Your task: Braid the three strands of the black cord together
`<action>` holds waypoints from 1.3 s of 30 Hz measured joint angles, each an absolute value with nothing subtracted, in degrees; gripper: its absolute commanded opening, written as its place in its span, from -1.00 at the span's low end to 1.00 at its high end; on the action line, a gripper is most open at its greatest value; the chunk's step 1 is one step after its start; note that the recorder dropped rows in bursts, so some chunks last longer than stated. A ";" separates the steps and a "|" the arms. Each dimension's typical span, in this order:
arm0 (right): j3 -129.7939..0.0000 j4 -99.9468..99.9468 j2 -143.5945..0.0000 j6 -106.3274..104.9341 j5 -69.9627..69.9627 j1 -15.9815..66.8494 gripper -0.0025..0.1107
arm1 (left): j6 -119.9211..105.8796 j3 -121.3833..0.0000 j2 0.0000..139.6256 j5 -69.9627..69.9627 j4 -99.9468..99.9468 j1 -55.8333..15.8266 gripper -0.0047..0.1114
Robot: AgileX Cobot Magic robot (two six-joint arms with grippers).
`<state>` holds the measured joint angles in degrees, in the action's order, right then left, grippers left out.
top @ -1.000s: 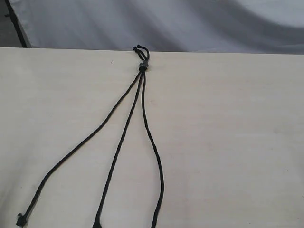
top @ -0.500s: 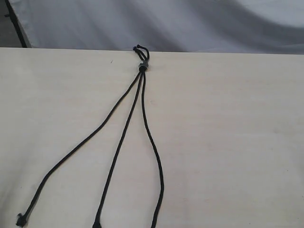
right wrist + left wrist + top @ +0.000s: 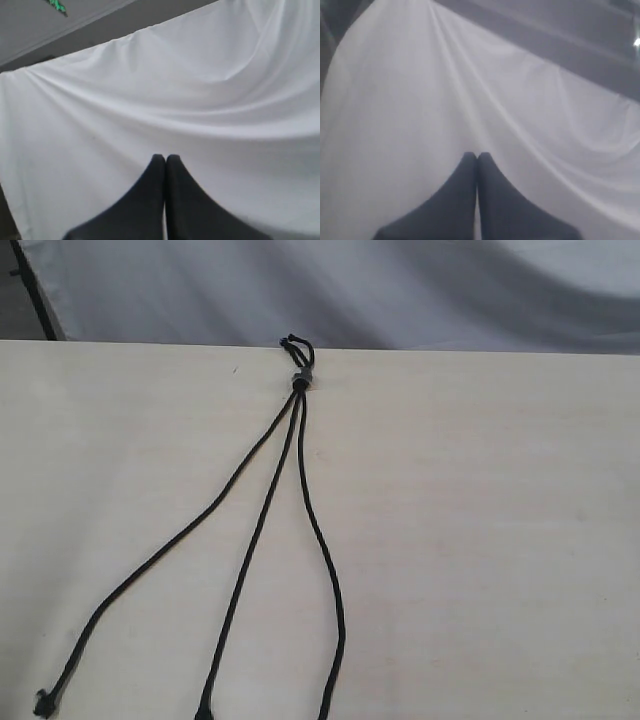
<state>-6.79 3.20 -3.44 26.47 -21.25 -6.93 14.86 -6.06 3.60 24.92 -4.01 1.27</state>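
Observation:
The black cord lies on the pale wooden table [image 3: 480,540], its small grey band [image 3: 301,379] and little loops [image 3: 296,344] at the far edge. From the band three strands fan toward the near edge, unbraided: the left strand [image 3: 170,545] ends in a knotted tip [image 3: 43,703], the middle strand [image 3: 250,550] and the right strand [image 3: 325,570] run to the frame's bottom. Neither gripper shows in the exterior view. My left gripper [image 3: 477,156] is shut on nothing and faces white cloth. My right gripper [image 3: 165,158] is likewise shut and empty.
A draped white cloth [image 3: 400,290] hangs behind the table's far edge and fills both wrist views. A dark post [image 3: 30,290] stands at the far left corner.

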 measured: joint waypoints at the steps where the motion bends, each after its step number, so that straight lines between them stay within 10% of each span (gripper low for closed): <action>1: -9.44 7.54 -5.85 29.57 -19.13 -6.93 -0.96 | 14.18 -8.05 6.00 21.38 -4.01 1.27 -0.92; 14: -28.73 66.81 -54.21 79.50 -14.20 12.19 -0.96 | 12.97 -15.50 46.65 5.02 -0.84 1.27 -0.92; 21: -43.83 69.82 -80.83 78.30 15.43 29.08 -0.96 | 12.77 -15.71 61.27 10.09 -0.52 1.27 -0.92; 31: -67.60 3.24 -101.33 12.09 40.06 29.79 -0.96 | 12.61 -16.84 65.33 10.64 1.02 1.27 -0.92; 39: -71.54 -9.07 -109.73 3.65 40.26 42.43 -0.74 | 13.22 -16.84 65.33 10.64 1.12 1.27 -0.92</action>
